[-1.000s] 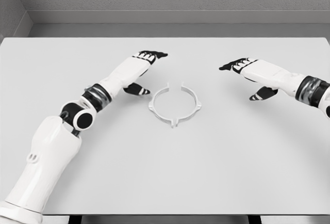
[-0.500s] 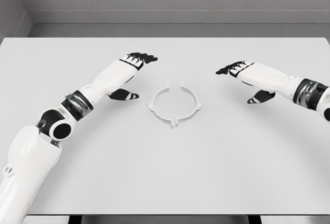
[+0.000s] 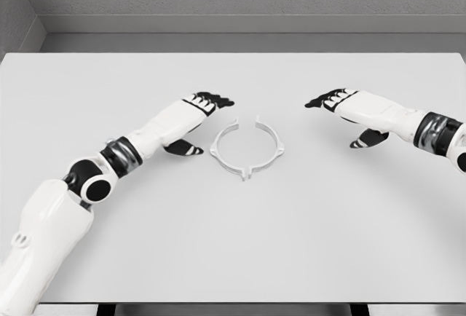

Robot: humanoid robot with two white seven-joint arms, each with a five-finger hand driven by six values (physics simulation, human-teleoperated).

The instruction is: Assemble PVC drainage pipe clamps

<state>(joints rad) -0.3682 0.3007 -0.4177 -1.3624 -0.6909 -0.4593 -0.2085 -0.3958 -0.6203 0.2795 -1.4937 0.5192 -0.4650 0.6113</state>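
While everything lies on one pale surface, these lines run from the biggest thing down.

Table: the white table [image 3: 233, 243] fills most of the head view, with a grey wall and a grey ledge behind its far edge.

Left arm: white with a black and silver wrist band, it comes in from the lower left and reaches toward the middle of the table.

Right arm: white with the same banding, it comes in from the right edge, higher in the view than the left one.

Left hand [image 3: 198, 112]: palm down, black fingers stretched out and relaxed, thumb spread below, holding nothing; its thumb tip lies just beside the clamp's left side, and whether they touch cannot be told.

Right hand [image 3: 349, 108]: palm down, fingers extended toward the left and apart, thumb hanging below, holding nothing; well apart from the clamp.

Pipe clamp [image 3: 246, 148]: a thin white ring lying flat near the table's middle, between the two hands, with a gap at its far side and small tabs on its rim.

Writing: no brand, label or lettering can be read anywhere.
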